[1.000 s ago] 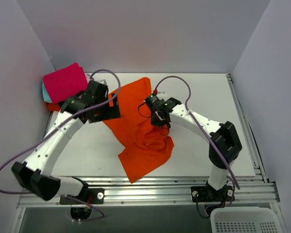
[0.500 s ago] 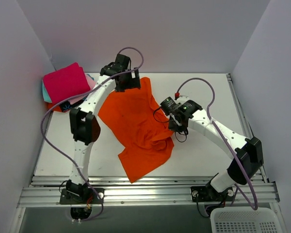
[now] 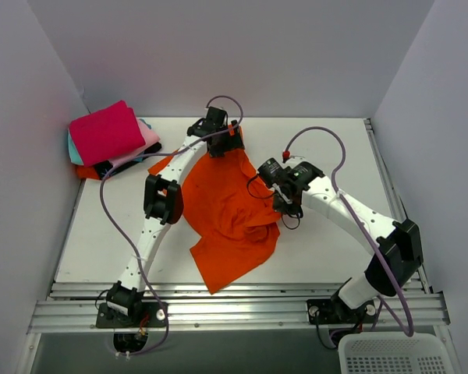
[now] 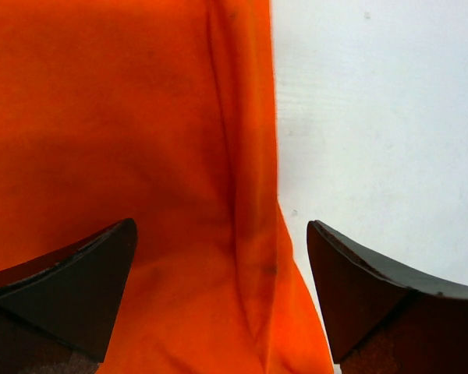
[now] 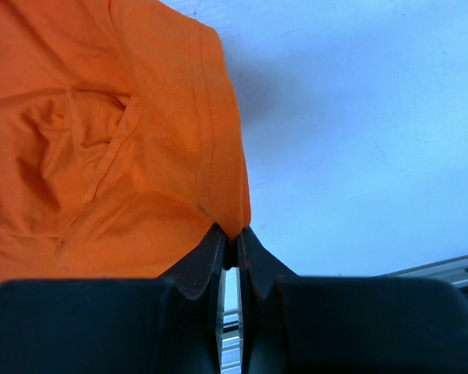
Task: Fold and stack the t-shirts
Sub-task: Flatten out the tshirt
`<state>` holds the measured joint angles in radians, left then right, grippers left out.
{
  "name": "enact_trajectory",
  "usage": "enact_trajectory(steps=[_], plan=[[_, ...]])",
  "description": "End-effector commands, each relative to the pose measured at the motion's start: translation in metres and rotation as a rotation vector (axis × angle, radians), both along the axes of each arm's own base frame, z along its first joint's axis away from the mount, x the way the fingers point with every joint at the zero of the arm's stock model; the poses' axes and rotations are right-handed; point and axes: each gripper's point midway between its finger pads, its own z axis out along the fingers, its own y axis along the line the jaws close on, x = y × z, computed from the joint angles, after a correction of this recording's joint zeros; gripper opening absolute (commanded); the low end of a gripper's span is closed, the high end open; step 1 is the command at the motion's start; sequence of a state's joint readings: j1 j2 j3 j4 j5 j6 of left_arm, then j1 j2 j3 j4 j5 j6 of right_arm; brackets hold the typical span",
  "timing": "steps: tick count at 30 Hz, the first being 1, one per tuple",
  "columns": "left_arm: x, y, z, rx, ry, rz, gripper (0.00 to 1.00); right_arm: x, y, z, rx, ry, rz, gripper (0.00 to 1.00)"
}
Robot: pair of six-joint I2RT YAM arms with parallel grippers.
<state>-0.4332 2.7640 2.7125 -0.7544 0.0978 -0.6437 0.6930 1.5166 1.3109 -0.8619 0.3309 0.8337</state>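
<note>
Tabletop (image 3: 335, 156) bears orange t-shirt (image 3: 226, 210); only wrist view shows right gripper (image 5: 230, 238) pinching it.

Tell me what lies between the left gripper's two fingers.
An edge of the orange t-shirt and bare white table; the left wrist view shows it.

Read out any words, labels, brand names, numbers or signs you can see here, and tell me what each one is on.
None can be read. The orange shirt is plain, the folded stack shows no lettering in the top view, and the table bears no writing.
</note>
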Motion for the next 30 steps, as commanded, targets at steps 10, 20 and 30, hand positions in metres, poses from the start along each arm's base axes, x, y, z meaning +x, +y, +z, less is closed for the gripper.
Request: enact_trajectory(steps=[10,20,30], plan=[[-0.048,0.082,-0.049,0.241,0.178,0.264,0.90,0.012,-0.031,0.018,-0.082,-0.004,-0.039,0.00],[-0.219,0.133,-0.050,0.259,0.303,0.287,0.89,0.003,-0.061,0.024,-0.080,-0.035,-0.092,0.00],[-0.240,0.113,0.081,0.135,0.130,0.265,0.90,0.017,-0.073,0.031,-0.111,-0.069,-0.162,0.00]])
